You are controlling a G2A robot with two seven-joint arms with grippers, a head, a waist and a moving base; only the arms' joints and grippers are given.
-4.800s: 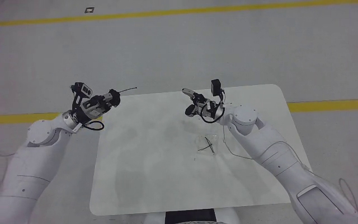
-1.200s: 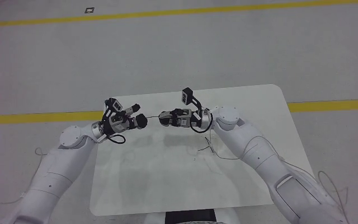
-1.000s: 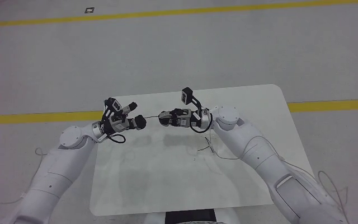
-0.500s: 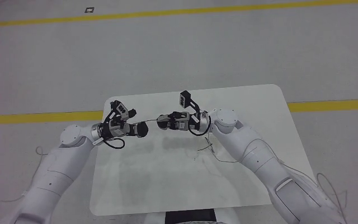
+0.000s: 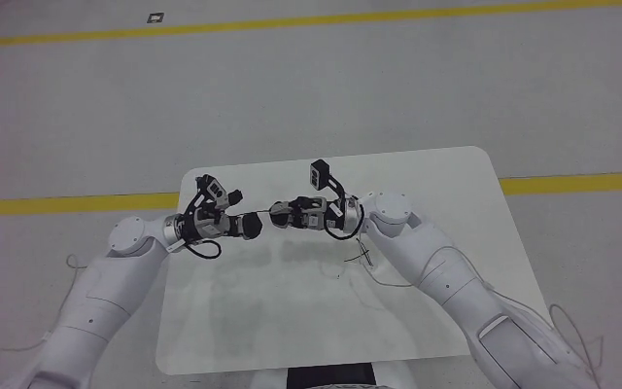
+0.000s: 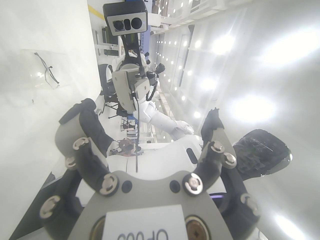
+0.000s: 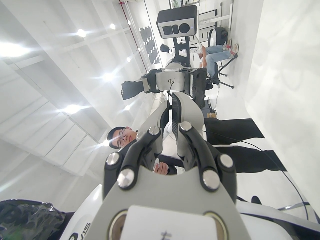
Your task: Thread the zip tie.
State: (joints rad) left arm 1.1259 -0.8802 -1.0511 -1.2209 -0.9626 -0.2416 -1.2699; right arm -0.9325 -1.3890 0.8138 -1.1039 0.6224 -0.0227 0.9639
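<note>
R gripper [image 7: 171, 101] is pressed together, pinching the zip tie [image 6: 136, 148]. L gripper [image 6: 147, 112] is spread wide. The tie's in mid-air over the table [image 5: 292, 321], long axis gripper to gripper, free end between L's fingers, so I judge L nearest. Spare ties [image 5: 362, 253] lie well apart by R arm; nothing blocks.

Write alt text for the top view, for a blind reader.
Two white robot arms meet above a white table, the left gripper and right gripper nearly tip to tip with a black zip tie between them. Spare ties lie on the table.
</note>
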